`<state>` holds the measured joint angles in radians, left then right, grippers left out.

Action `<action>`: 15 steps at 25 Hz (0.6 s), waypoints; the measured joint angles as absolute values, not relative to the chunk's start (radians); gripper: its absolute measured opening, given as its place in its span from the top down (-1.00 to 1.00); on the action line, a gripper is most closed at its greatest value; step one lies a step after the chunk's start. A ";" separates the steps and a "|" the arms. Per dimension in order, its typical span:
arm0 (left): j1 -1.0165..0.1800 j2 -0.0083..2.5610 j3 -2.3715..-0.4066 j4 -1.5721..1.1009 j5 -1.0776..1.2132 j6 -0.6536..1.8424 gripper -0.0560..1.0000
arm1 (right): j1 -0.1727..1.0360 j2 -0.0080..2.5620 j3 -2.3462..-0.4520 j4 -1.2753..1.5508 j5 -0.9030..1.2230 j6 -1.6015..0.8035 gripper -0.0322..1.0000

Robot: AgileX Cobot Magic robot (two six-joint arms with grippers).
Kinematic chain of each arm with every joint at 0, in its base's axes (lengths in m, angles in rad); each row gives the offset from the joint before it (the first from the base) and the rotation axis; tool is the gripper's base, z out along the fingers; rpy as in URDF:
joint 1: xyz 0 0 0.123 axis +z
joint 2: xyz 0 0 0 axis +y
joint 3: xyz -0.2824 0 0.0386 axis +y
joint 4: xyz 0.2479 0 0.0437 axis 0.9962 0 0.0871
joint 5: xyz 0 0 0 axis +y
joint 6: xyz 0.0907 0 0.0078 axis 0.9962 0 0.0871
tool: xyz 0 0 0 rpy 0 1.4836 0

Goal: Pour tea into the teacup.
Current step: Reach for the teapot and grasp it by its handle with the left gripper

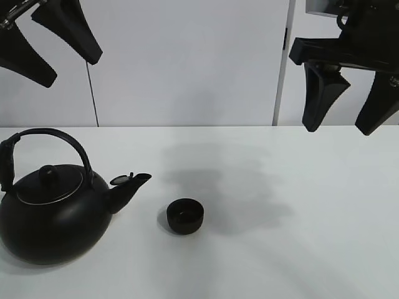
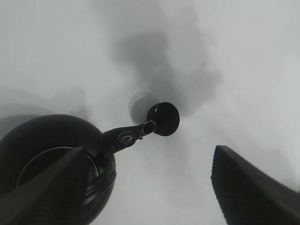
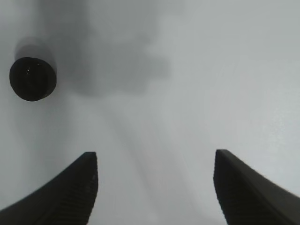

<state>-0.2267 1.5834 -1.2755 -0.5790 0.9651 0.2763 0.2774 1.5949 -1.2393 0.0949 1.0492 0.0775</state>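
I see kettle [image 1: 50, 218] on table [image 1: 299, 237] left side, spout [image 1: 128, 190] twd teacup [image 1: 185, 217] just right, not touching.

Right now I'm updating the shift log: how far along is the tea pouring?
Done: nothing visible; the kettle stands upright on the table, spout toward the teacup. In hand: nothing; left gripper and right gripper hang open, empty, above. Left: grasp the kettle, lift, pour.

Matte-black teacup [image 1: 185, 216] and black kettle [image 1: 53, 215] on white table [image 1: 280, 249].
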 joint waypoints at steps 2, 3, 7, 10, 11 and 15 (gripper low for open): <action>-0.227 1.583 -1.275 -0.579 0.965 0.276 -0.11 | 0.277 1.595 -1.239 0.108 1.048 0.078 0.00; -0.227 1.583 -1.275 -0.579 0.965 0.276 -0.11 | 0.277 1.595 -1.239 0.118 1.048 0.078 0.00; -0.227 1.583 -1.275 -0.579 0.963 0.276 -0.11 | 0.277 1.595 -1.239 0.173 1.046 0.078 0.00; -0.227 1.583 -1.275 -0.579 0.952 0.276 -0.11 | 0.277 1.595 -1.239 0.190 1.027 0.078 0.00; -0.227 1.583 -1.275 -0.579 0.947 0.276 -0.11 | 0.277 1.595 -1.239 0.192 1.021 0.078 0.00; -0.227 1.583 -1.275 -0.579 0.919 0.276 -0.11 | 0.277 1.595 -1.239 0.194 1.018 0.078 0.00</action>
<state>-0.2267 1.5834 -1.2755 -0.5790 0.9189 0.2763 0.2774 1.5949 -1.2393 0.1938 1.0177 0.0775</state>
